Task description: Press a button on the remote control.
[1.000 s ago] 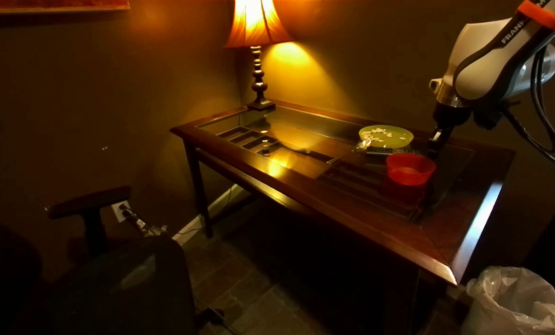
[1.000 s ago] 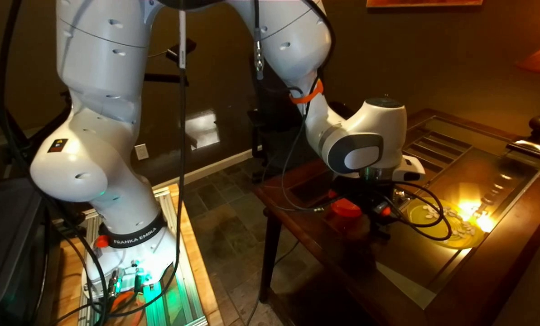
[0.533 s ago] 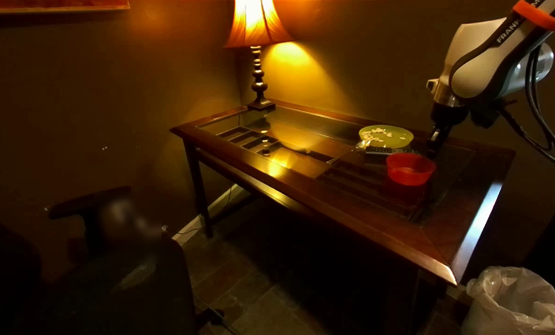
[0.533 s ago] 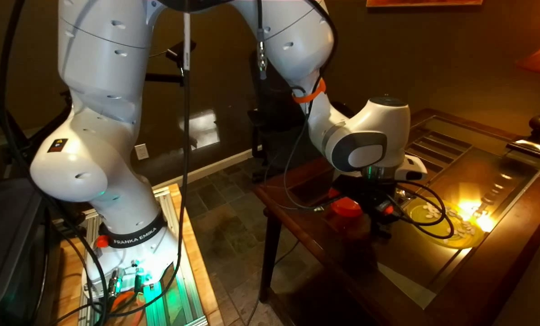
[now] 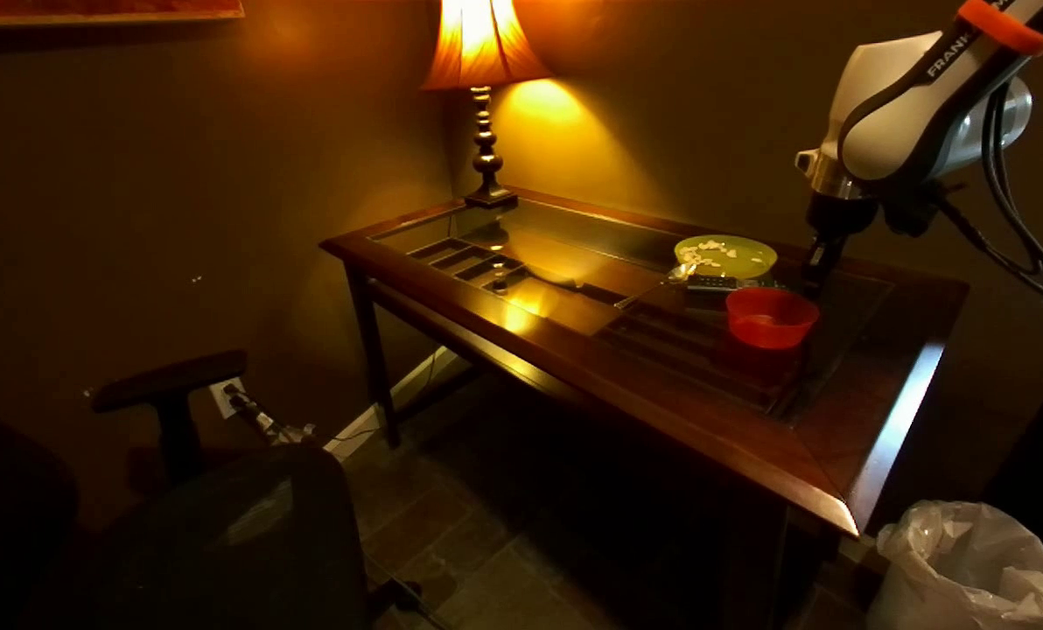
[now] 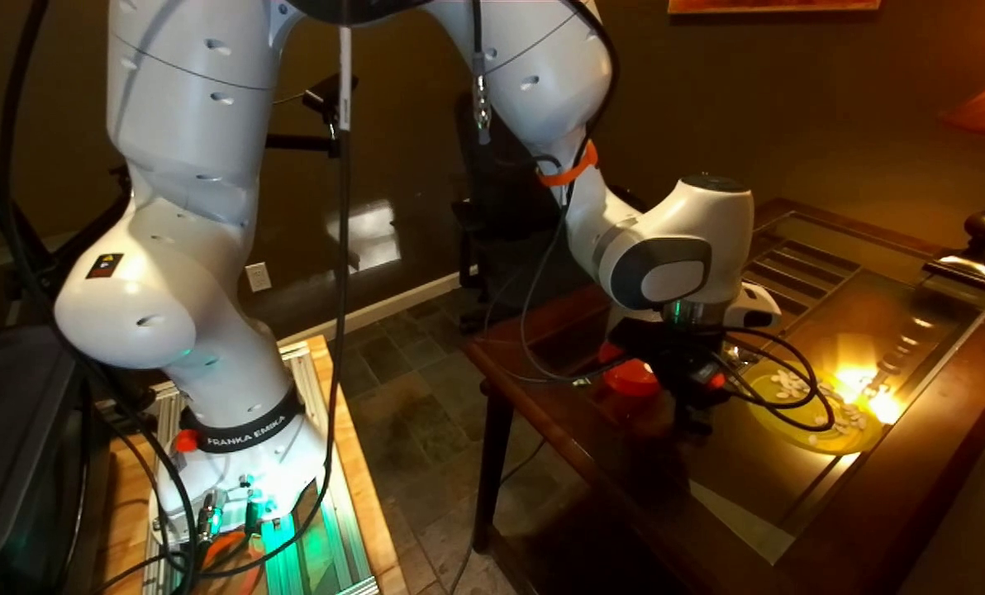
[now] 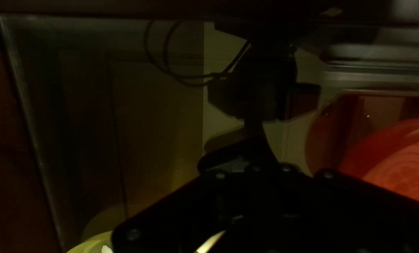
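Pointing its long axis roughly toward the closed claw (image 5: 812,289), the remote control (image 5: 719,283) lies flat.

In an exterior view, right of centre: one remote control (image 5: 714,283), one spoon (image 5: 682,272), one green plate (image 5: 760,250), one red bowl (image 5: 772,325). On the plate, white pieces (image 5: 731,254) — more than a dozen, too small and crowded for an exact tally. There too, one lamp (image 5: 485,144) at the top, left of centre; one desk (image 5: 574,354) across the middle; one framed picture (image 5: 101,10), cut off at upper left; one chair (image 5: 250,525) at lower left, with one armrest (image 5: 168,381) in sight; one plastic-lined bin (image 5: 911,577) at lower right. In both exterior views, one robot arm (image 6: 195,116) — with one gripper (image 6: 694,424) and one orange band (image 6: 571,171). In an exterior view, left of centre, one wall outlet (image 6: 258,277).
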### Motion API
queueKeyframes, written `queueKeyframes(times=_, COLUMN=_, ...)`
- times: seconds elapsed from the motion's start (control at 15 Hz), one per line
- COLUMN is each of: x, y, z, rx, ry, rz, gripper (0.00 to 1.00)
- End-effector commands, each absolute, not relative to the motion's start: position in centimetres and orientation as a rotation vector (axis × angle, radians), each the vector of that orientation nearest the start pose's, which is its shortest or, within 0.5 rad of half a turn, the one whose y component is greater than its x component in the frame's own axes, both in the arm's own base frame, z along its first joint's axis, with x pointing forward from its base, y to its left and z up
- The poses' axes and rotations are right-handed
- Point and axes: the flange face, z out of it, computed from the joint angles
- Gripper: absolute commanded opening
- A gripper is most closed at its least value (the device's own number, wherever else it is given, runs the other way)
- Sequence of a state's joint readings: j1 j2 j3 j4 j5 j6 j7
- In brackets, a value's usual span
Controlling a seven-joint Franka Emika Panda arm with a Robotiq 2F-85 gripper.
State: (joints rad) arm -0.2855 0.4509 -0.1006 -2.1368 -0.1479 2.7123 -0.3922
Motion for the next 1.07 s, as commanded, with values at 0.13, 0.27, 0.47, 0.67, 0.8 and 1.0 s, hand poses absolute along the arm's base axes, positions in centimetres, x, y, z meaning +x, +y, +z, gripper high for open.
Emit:
queueKeyframes(times=0.13, x=54.6, y=-21.5, z=17.6, rx=-3.243, ry=-0.281, rz=-0.047, gripper=0.00)
queueKeyframes(times=0.27, x=54.4, y=-21.5, z=20.1, rx=-3.252, ry=-0.287, rz=-0.104, gripper=0.00)
queueKeyframes(times=0.47, x=53.4, y=-21.6, z=22.8, rx=-3.271, ry=-0.283, rz=-0.140, gripper=0.00)
queueKeyframes(times=0.67, x=52.3, y=-21.7, z=25.5, rx=-3.278, ry=-0.270, rz=-0.208, gripper=0.00)
queueKeyframes(times=0.8, x=51.3, y=-21.3, z=27.7, rx=-3.257, ry=-0.257, rz=-0.253, gripper=0.00)
queueKeyframes(times=1.0, x=50.0, y=-20.4, z=30.5, rx=-3.192, ry=-0.268, rz=-0.348, gripper=0.00)
